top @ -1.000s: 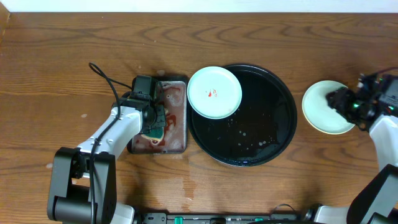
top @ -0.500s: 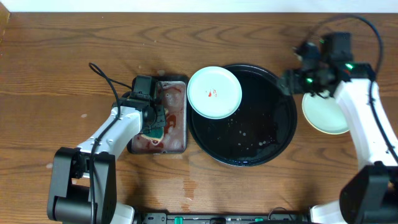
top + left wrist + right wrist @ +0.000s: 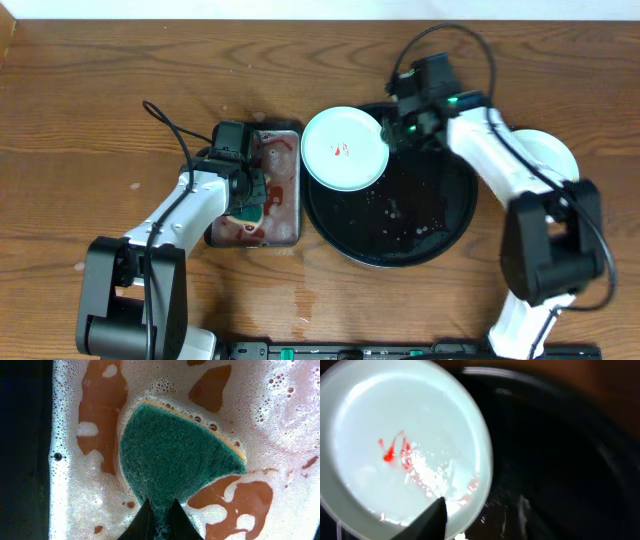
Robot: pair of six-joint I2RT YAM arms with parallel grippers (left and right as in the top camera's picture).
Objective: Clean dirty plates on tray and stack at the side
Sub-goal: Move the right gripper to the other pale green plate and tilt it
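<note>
A pale mint-blue plate (image 3: 345, 148) with a red sauce smear sits on the left rim of the black tray (image 3: 425, 195). My right gripper (image 3: 392, 132) is open at that plate's right edge. In the right wrist view one finger lies over the plate (image 3: 405, 445), the gripper (image 3: 480, 510) straddles its rim, and the tray (image 3: 560, 460) is dark beyond. A pale plate (image 3: 553, 150) lies on the wood right of the tray, partly hidden by my right arm. My left gripper (image 3: 250, 200) is shut on a green sponge (image 3: 175, 455), seen in the left wrist view (image 3: 160, 512).
A rectangular metal pan (image 3: 285, 150) with red stains stands left of the tray; it holds foamy red-brown water (image 3: 90, 485). Water drops lie on the tray floor. My left arm's cable loops over the wood at the upper left.
My right arm has swung from the pale plate at the right side across the tray to the smeared plate's right edge. The left arm and the sponge have not moved.
</note>
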